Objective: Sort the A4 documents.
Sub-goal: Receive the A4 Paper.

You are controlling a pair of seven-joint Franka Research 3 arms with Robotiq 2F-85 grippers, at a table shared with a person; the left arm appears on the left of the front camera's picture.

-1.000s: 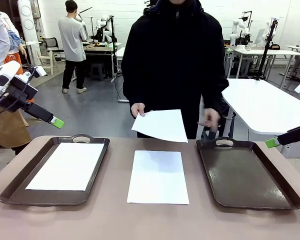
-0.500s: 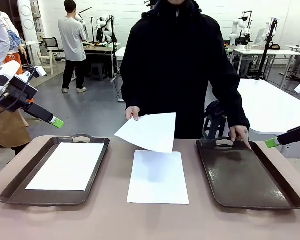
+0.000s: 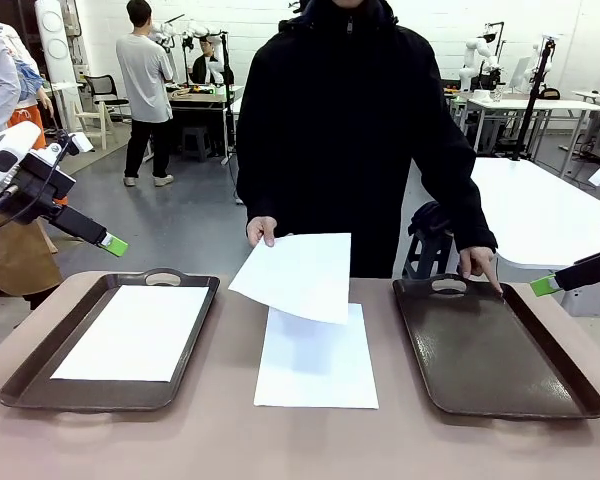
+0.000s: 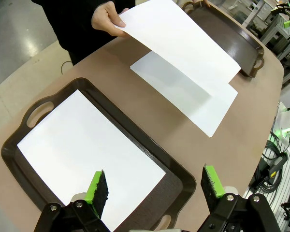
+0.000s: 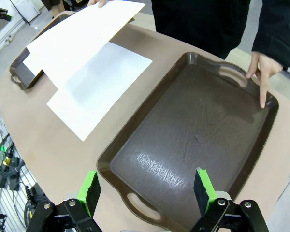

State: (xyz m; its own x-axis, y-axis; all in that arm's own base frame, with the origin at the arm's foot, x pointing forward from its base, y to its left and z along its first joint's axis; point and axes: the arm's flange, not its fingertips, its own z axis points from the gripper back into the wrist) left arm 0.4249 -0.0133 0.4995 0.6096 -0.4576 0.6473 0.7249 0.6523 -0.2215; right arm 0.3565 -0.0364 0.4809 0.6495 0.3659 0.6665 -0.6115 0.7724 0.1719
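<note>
Jaws apart, left gripper [image 4: 154, 181] hangs over a tray [image 4: 176, 169] holding one A4 sheet [image 4: 87, 150]; right gripper [image 5: 146, 186], equally wide, over a bare tray [image 5: 193, 125]. Beyond, between them, a second sheet [image 4: 183, 92] lies flat, a hand [image 4: 106, 19] holding a third sheet [image 4: 179, 38] above it.

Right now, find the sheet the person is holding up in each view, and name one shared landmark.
Front view: held sheet, centre.
Left wrist view: held sheet, top, right of centre.
Right wrist view: held sheet, top left.
Shared landmark: flat sheet lying partly under it.
</note>
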